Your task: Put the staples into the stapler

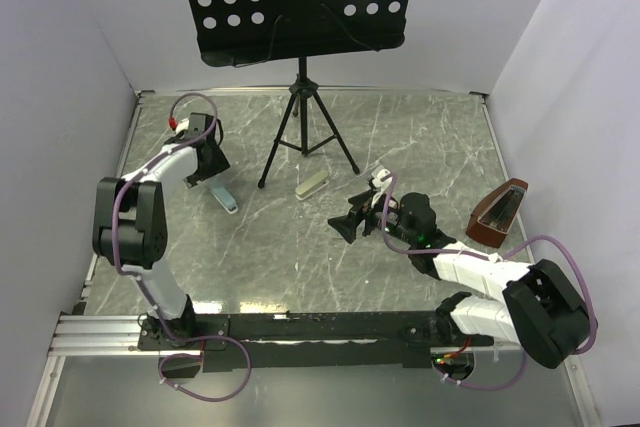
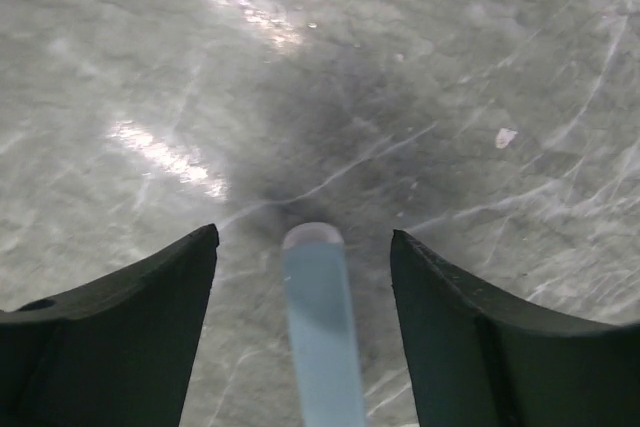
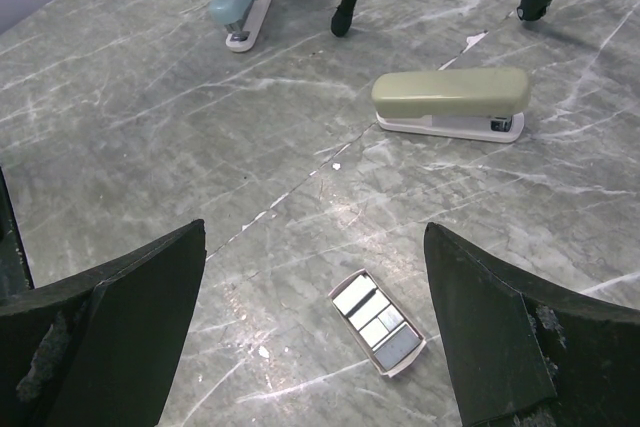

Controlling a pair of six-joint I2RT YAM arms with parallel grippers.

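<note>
A small open white cardboard box of staples (image 3: 378, 324) lies on the marble table, with silvery strips inside. My right gripper (image 3: 314, 232) hovers above it, open and empty; in the top view (image 1: 348, 225) it hides the box. A light blue stapler (image 1: 226, 197) lies at the left, also seen in the right wrist view (image 3: 243, 3). My left gripper (image 1: 213, 169) is open and low over it, with the stapler (image 2: 322, 327) between the fingers, untouched. A beige stapler (image 1: 311, 184) lies mid-table, closed (image 3: 450, 102).
A black music stand's tripod (image 1: 304, 135) stands behind the beige stapler; its feet show in the right wrist view (image 3: 343, 19). A brown wedge-shaped object (image 1: 499, 215) stands at the right. White walls enclose the table on three sides.
</note>
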